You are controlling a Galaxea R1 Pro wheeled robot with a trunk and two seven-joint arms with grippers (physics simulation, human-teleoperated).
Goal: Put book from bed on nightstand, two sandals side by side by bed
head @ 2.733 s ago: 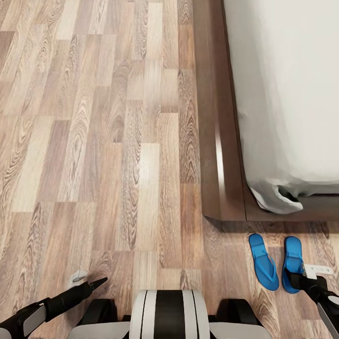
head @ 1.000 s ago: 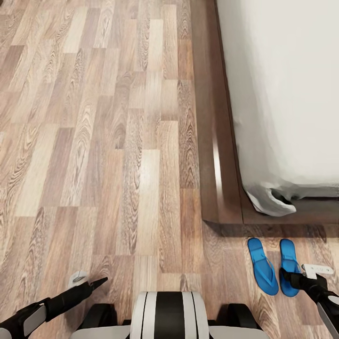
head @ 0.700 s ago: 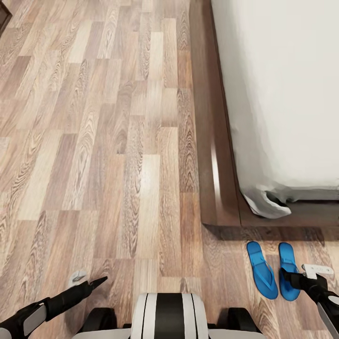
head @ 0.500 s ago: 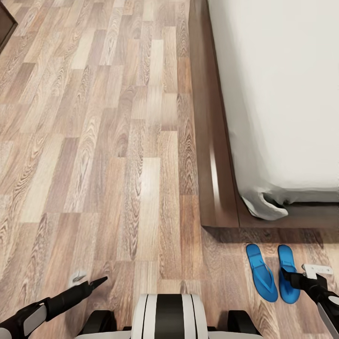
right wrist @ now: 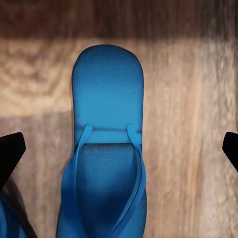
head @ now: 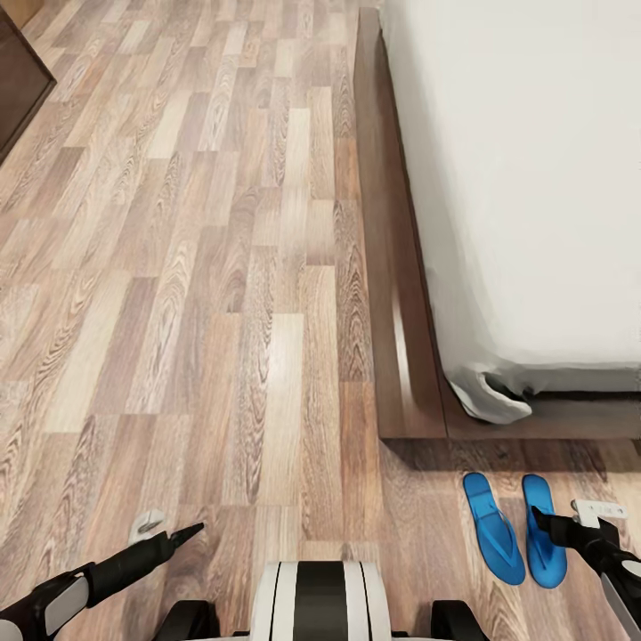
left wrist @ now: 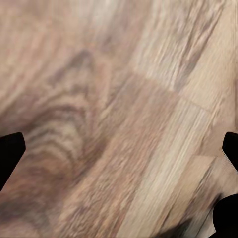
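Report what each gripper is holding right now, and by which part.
Nothing is held. The left gripper hangs open over bare floor. The right gripper is open above a blue sandal, fingertips wide of it.

Matt grainy wood-plank floor [head: 223, 294], glossy dark wood bed frame [head: 401, 338], textured blue sandals [head: 492, 527]

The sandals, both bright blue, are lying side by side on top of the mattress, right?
Not quite. The two bright blue sandals do lie side by side, but on the wood-plank floor just past the corner of the bed frame, not on the mattress. The head view shows this.
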